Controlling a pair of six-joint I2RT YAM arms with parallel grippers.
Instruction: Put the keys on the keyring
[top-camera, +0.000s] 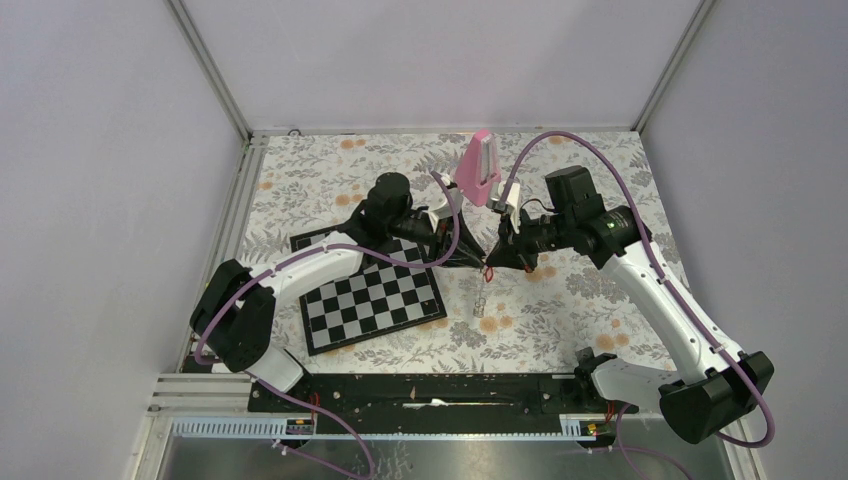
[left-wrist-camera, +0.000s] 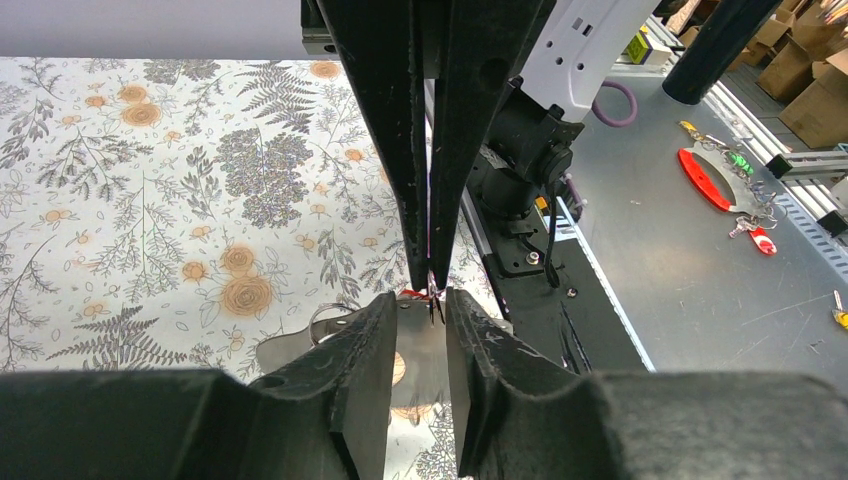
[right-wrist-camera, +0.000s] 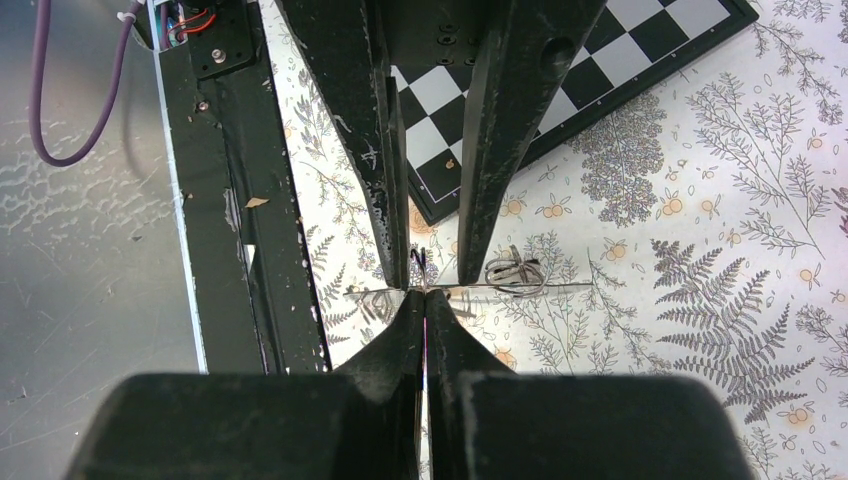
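Observation:
My left gripper (top-camera: 477, 257) and right gripper (top-camera: 493, 262) meet tip to tip above the floral cloth. In the left wrist view, the left gripper (left-wrist-camera: 421, 300) stands part open before the pale translucent keyring (left-wrist-camera: 421, 350), which shows through the gap between its fingers. The right gripper (left-wrist-camera: 430, 278) comes in from above, shut on the keyring's red loop (left-wrist-camera: 412, 293); only a red sliver shows at its tips. In the right wrist view the right gripper (right-wrist-camera: 425, 296) is pressed shut, and the keyring (right-wrist-camera: 560, 287) shows edge-on as a thin line. The silver key (top-camera: 481, 300) hangs in the air below, and also shows in the right wrist view (right-wrist-camera: 515, 270).
The pink metronome (top-camera: 480, 165) stands just behind the grippers. The chessboard (top-camera: 370, 300) lies on the left, under the left arm. The black base rail (top-camera: 430, 390) runs along the near edge. The enclosure frame and walls stand on both sides.

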